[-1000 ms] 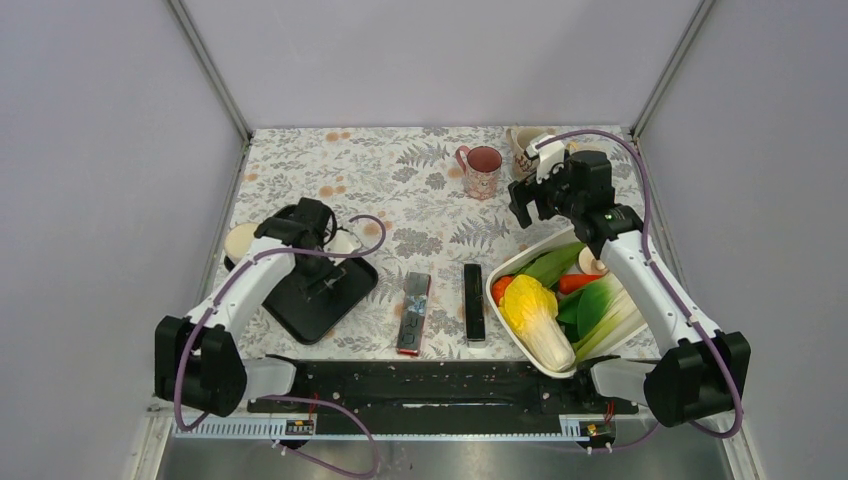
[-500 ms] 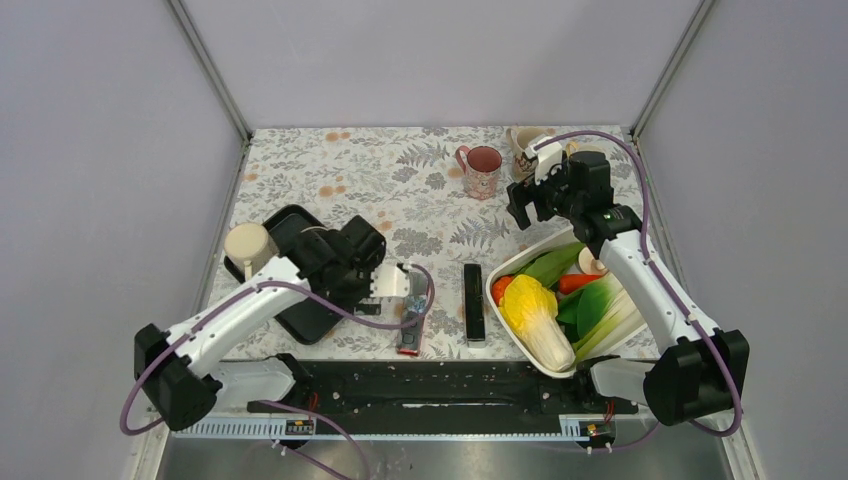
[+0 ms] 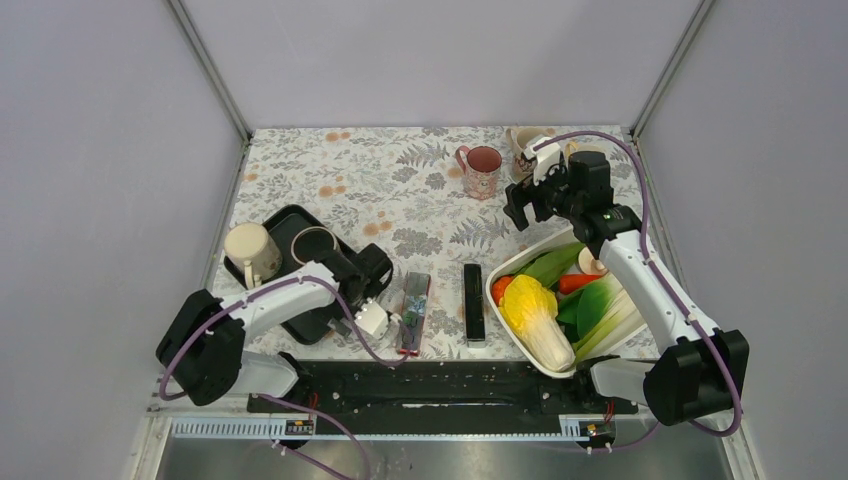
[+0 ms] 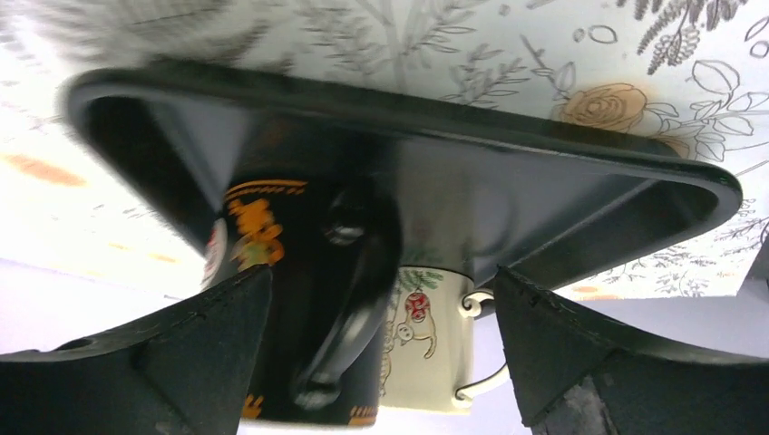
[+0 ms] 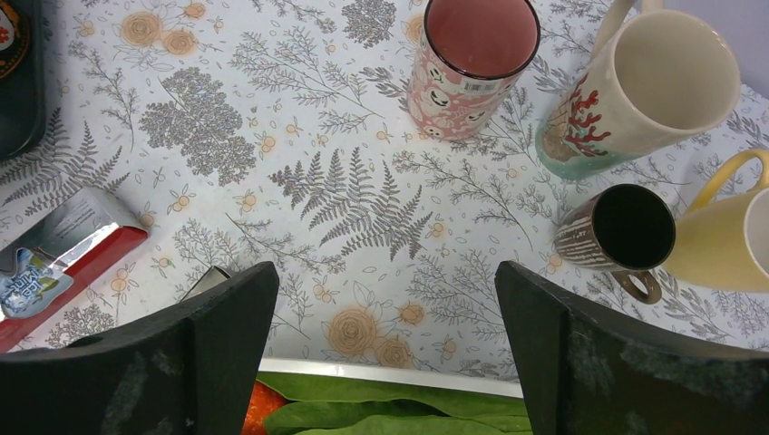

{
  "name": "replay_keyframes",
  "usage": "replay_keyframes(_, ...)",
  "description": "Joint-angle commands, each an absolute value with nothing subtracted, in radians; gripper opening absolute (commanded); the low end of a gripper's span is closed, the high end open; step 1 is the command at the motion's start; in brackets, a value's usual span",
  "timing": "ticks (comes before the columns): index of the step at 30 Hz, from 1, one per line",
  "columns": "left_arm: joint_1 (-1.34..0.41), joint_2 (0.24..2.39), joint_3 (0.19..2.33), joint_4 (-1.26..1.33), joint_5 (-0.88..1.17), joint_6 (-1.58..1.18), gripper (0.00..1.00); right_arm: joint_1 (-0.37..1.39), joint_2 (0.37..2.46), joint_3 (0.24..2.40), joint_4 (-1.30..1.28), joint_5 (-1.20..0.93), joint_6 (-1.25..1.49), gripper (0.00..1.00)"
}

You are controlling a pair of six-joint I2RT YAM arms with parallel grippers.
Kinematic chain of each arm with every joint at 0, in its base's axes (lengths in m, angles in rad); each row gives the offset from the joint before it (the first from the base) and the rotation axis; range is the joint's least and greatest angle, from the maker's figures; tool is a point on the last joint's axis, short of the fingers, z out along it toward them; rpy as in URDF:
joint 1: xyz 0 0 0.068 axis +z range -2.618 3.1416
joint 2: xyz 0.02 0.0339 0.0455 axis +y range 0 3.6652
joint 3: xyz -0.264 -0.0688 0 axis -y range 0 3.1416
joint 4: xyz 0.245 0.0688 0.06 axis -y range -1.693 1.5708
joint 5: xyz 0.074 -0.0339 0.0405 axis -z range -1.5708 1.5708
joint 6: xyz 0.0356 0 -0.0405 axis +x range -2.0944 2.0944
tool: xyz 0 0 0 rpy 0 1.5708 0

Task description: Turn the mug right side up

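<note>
Black mug (image 3: 313, 243) now stands free on the tray (image 4: 580, 159), mouth apparently upward, but the left gripper (image 4: 381, 276) has spread wide and is starting to close on it, so the turn doesn't look done yet.

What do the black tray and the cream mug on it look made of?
Black tray: probably plastic or coated metal, since it is smooth and semi-gloss with soft reflections. Cream mug: likely glazed ceramic, judging by its shiny surface and printed figures.
</note>
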State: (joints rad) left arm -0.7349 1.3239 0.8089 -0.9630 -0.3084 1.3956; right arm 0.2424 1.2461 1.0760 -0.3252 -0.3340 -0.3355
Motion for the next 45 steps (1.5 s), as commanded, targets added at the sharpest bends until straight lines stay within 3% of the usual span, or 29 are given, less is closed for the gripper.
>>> replay_keyframes(1, -0.669, 1.343, 0.723, -0.813, -0.406, 1.597, 0.90, 0.251, 1.227, 1.072, -0.279, -0.376, -0.333, 0.99)
replay_keyframes(4, -0.631, 1.341, 0.679, -0.655, -0.442, 1.661, 0.66, 0.250, 1.229, 1.072, -0.276, -0.402, -0.331, 0.99)
replay_keyframes(11, -0.616, 1.357, 0.657, -0.545, -0.455, 1.670, 0.31, 0.251, 1.221, 1.066, -0.267, -0.447, -0.328, 1.00)
replay_keyframes(14, -0.617, 1.361, 0.683, -0.550, -0.439, 1.634, 0.04, 0.250, 1.215, 1.065, -0.261, -0.456, -0.324, 1.00)
replay_keyframes(15, -0.616, 1.359, 0.700, -0.550, -0.434, 1.615, 0.00, 0.251, 1.216, 1.065, -0.259, -0.463, -0.322, 0.99)
replay_keyframes(25, -0.612, 1.326, 0.989, -0.615, -0.290, 1.226, 0.00, 0.250, 1.203, 1.042, -0.158, -0.531, -0.185, 0.99)
replay_keyframes(32, -0.482, 1.343, 1.143, -0.666, -0.096, 0.897, 0.00, 0.273, 1.218, 0.926, 0.123, -0.602, 0.121, 0.99)
replay_keyframes(45, -0.318, 1.189, 1.184, -0.576, 0.332, 0.551, 0.00, 0.601, 1.531, 1.022, 0.355, -0.705, 0.222, 0.99)
